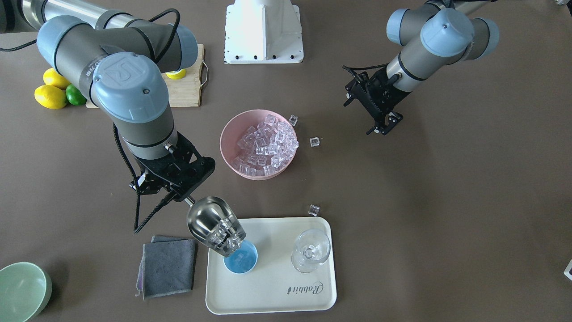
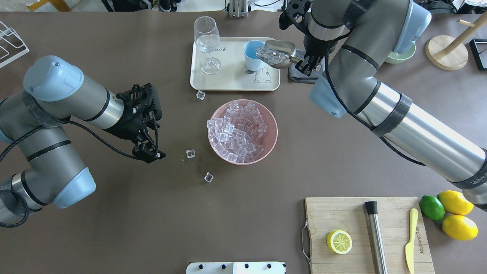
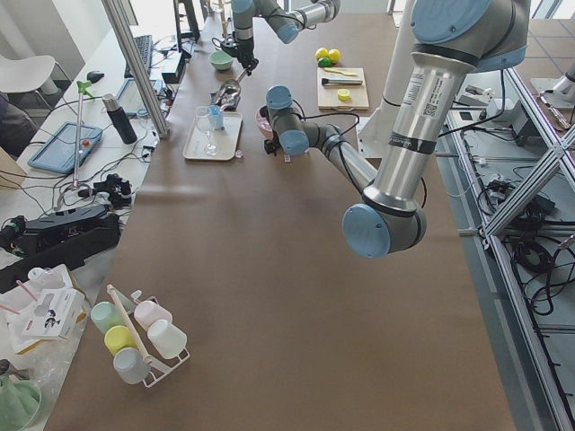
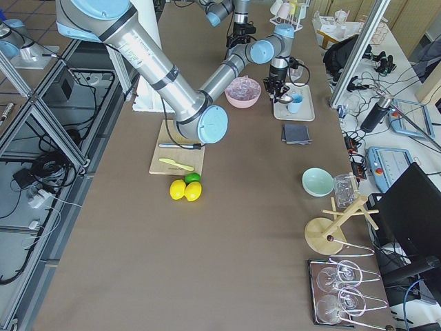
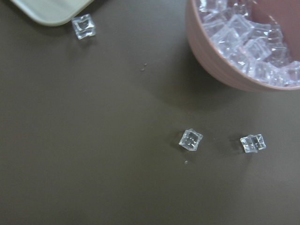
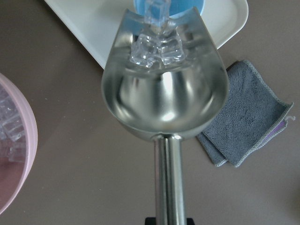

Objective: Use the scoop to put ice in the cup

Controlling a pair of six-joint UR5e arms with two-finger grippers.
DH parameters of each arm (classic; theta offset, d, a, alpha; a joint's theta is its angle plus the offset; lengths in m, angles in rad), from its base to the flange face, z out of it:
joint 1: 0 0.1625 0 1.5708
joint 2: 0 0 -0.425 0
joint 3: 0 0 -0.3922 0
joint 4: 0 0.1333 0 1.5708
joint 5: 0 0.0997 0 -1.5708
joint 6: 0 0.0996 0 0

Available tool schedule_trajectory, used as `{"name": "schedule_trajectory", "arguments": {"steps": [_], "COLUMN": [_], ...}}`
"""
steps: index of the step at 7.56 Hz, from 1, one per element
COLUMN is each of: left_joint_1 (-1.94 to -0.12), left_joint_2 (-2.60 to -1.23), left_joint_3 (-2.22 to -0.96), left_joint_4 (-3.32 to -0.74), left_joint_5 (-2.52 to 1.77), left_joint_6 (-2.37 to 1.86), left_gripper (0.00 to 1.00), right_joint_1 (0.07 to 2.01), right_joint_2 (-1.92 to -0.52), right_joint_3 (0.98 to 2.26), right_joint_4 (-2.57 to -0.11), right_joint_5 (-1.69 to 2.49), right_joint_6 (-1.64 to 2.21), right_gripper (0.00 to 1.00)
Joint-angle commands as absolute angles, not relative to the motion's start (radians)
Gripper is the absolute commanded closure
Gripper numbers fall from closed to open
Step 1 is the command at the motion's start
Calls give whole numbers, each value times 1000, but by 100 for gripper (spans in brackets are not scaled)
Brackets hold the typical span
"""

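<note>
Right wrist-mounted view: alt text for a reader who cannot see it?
A silver scoop holds a few ice cubes at its lip, over a light-blue cup on a cream tray. Grey cloth at right, pink bowl edge at left.

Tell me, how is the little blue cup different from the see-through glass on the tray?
The cup is light blue and you cannot see through it; the glass is clear. The cup is short with no stem; the glass stands taller on a thin stem. The scoop, with ice in it, is tilted over the cup; nothing is over the glass. Both stand upright on the cream tray.
</note>
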State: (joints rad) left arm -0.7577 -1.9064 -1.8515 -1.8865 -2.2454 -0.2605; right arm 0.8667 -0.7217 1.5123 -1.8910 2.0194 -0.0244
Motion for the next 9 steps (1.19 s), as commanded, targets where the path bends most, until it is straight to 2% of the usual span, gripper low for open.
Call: {"name": "schedule_trajectory", "arguments": {"steps": [1, 2, 4, 5, 7, 8, 9], "left_joint_1": [-830, -862, -990, -1073, -1248, -1271, -1320], "left_joint_2": [-1866, -1859, -1832, -1829, -1769, -1711, -1682], "left_joint_3": [-1855, -1852, -1923, -1916, -1917, -1940, -1940], "left_joint_4": [-1806, -1786, -1522, -1446, -1443, -1443, -1442], "left_joint_5": [-2283, -2280, -2280, -2273, -2248, -2152, -2137], "left_joint_6": [-466, -483, -483, -482, -471, -459, -336], "left_gripper": [1, 1, 1, 1, 1, 1, 1], "right_joint_1": [867, 867, 870, 909, 1004, 1029, 1048], "right_joint_2": [-696, -689, -689, -693, -709, -721, -794], "right_joint_3": [1502, 1496, 1491, 1500, 1512, 1509, 1596], "right_joint_4": [-1957, -1976, -1977, -1971, -1947, -1915, -1911], "right_joint_5": [2016, 2013, 2014, 2043, 2132, 2135, 2164], "right_joint_6": [-73, -89, -97, -95, -97, -95, -78], "right_gripper": [100, 100, 100, 100, 100, 100, 100]}}
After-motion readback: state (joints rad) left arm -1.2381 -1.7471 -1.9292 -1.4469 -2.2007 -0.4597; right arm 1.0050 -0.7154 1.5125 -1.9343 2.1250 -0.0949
